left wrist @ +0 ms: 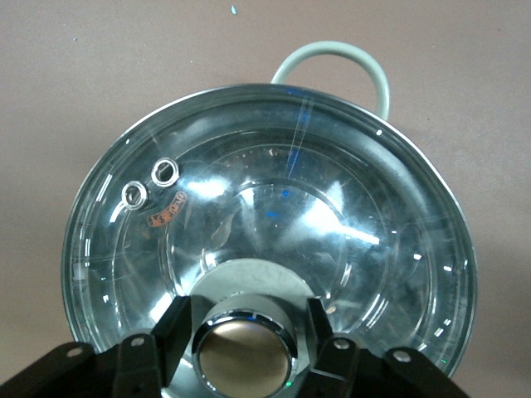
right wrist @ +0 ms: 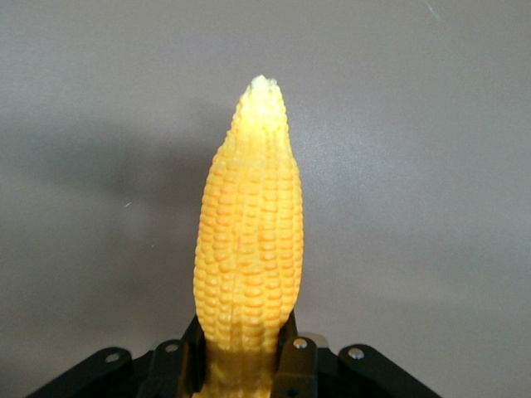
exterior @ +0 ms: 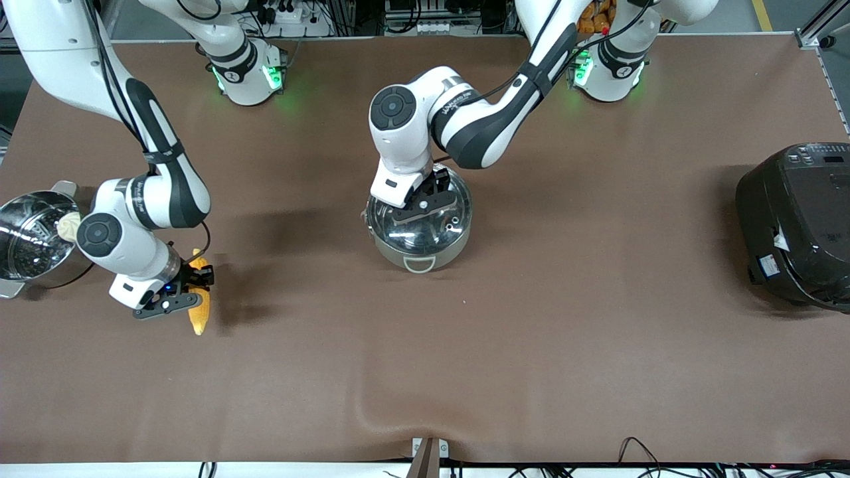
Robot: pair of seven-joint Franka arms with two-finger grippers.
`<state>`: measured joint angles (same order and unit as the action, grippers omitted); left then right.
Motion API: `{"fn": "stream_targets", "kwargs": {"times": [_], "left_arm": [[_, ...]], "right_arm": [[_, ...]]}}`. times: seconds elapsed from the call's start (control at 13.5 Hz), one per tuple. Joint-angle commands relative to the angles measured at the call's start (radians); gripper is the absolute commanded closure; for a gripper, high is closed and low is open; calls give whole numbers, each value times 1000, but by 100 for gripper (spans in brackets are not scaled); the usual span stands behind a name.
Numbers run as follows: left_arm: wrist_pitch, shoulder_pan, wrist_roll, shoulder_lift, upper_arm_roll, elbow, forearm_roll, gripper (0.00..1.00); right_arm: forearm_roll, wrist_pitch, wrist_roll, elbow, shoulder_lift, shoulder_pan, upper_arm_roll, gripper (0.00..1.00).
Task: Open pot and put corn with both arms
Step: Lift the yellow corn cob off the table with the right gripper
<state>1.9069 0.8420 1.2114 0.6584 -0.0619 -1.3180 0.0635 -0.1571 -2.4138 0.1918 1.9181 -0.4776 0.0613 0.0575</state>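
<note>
Front view shows the pot (exterior: 420, 229) at mid-desk, its glass lid (exterior: 425, 222) seated on it, and every other place is taken from that pot. Directly over it, the left hand (exterior: 425, 199) straddles the brass-coloured knob (left wrist: 242, 352); the left wrist view shows one finger (left wrist: 174, 332) at each side of the knob, spread about as wide as it, though actual contact cannot be told. Well toward the right arm's end of the desk (exterior: 531, 332) from the pot, the right hand (exterior: 182, 292) is clamped on the thick end of the corn (exterior: 198, 311). Farther that way stands a steamer pot (exterior: 30, 239) holding a white bun (exterior: 68, 226). Toward the left arm's end sits a black rice cooker (exterior: 797, 222).
</note>
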Motion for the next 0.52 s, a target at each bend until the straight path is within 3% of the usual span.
{"fn": "stream_targets", "kwargs": {"times": [0.0,0.15,0.3,0.44], "left_arm": [[-5,8,17,6,1,11,15,36],[-5,9,19,6,1,10,12,39],[-5,9,17,3,-2,10,12,61],[-5,9,10,0,-2,10,12,89]], "right_arm": [[-4,21,11,24,43,9,15,100],[1,41,5,21,56,-3,18,100],[4,113,-14,1,76,-28,24,100],[33,139,-15,-2,97,-29,41,100]]}}
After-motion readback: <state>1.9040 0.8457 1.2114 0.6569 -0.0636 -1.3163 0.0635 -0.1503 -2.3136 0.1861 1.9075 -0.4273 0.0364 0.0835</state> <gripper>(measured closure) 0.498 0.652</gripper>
